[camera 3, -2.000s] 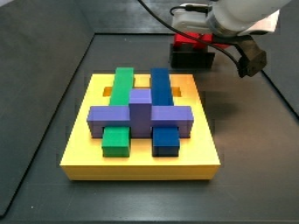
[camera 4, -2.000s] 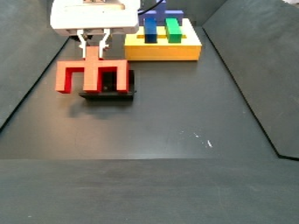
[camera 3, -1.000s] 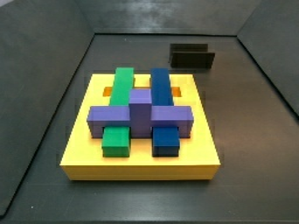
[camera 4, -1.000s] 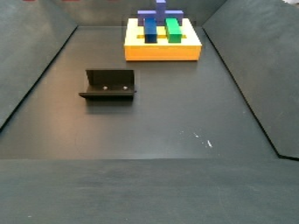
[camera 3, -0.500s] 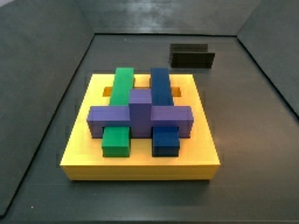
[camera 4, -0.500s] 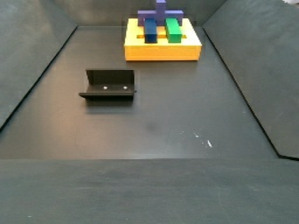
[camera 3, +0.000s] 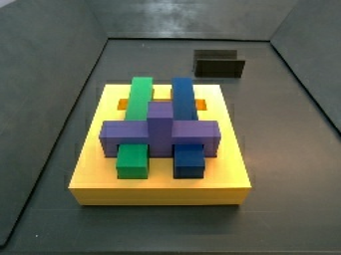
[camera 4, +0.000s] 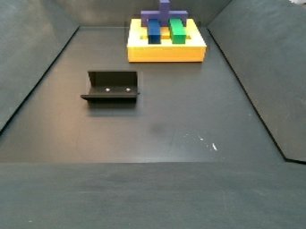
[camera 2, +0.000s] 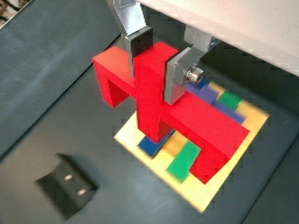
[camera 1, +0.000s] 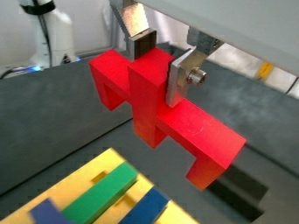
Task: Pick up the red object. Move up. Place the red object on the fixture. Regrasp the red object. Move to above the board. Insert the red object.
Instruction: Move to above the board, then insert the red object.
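My gripper (camera 1: 162, 54) (camera 2: 159, 54) is shut on the red object (camera 1: 158, 109) (camera 2: 163, 105), a red block with crossing arms; the silver fingers clamp its central bar. Both wrist views show it held high in the air. Below it lies the yellow board (camera 2: 254, 131) (camera 1: 87, 175) carrying green, blue and purple pieces. The fixture (camera 2: 66, 184) (camera 1: 246, 194) stands on the dark floor apart from the board. In both side views the gripper and red object are out of view; only the board (camera 3: 94, 159) (camera 4: 167, 54) and the fixture (camera 3: 220, 65) (camera 4: 111, 88) show.
The green piece (camera 3: 136, 120), the blue piece (camera 3: 185, 122) and the purple cross piece (camera 3: 160, 131) sit in the board. Dark walls ring the floor (camera 4: 180, 134).
Earlier the gripper held the red object at the fixture in both side views. It has since risen out of those views; the fixture stands bare.
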